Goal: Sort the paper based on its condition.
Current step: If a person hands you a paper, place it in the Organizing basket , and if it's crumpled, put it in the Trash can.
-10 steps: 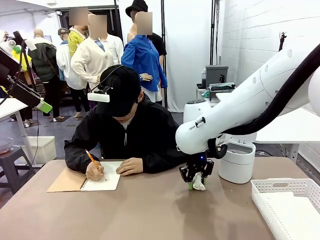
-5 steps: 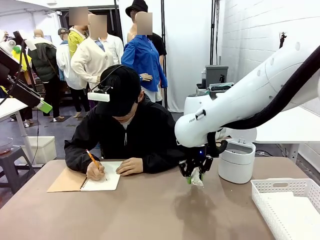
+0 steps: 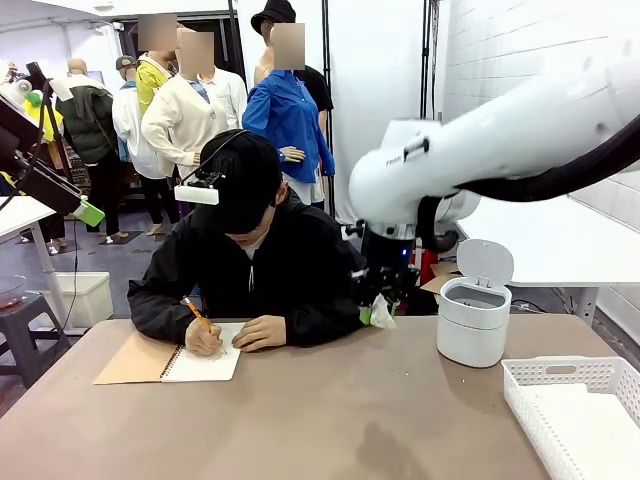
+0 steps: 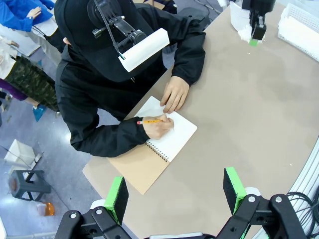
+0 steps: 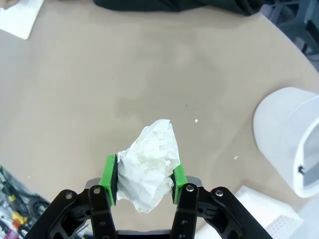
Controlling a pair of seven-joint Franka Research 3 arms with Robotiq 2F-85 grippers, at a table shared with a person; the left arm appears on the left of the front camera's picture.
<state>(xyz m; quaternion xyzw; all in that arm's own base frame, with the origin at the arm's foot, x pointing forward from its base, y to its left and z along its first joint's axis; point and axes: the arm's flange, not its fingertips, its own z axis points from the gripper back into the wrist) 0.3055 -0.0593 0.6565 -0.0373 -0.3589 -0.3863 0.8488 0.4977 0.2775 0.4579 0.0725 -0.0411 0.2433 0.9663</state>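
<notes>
Right wrist view: the right pincer (image 5: 144, 175) stands about half closed, its green pads pressed on either side of a crumpled lump of white paper (image 5: 149, 157). The lump bulges out past the fingers toward twelve o'clock. Beneath it is the bare tan counter (image 5: 99, 74), with a white lidded bin (image 5: 286, 139) at three o'clock.

From the front, this pincer (image 3: 375, 308) hangs clear above the counter (image 3: 300, 420), just in front of the person's black sleeve (image 3: 320, 300). The paper (image 3: 382, 314) peeks out at its tip. The bin (image 3: 473, 322), lid tipped up, stands at three o'clock from the pincer, with bare counter between them. A white slatted basket (image 3: 575, 400) sits at four o'clock, by the counter's edge. At eight o'clock lies an open spiral notebook (image 3: 205, 366). The person's hand (image 3: 205, 342) holds a pencil on the notebook page, and the other hand (image 3: 260, 332) rests flat beside it.

The left pincer (image 4: 175, 193) has its jaws wide apart with nothing between them. It is high over the counter, looking down on the notebook (image 4: 172, 139).
</notes>
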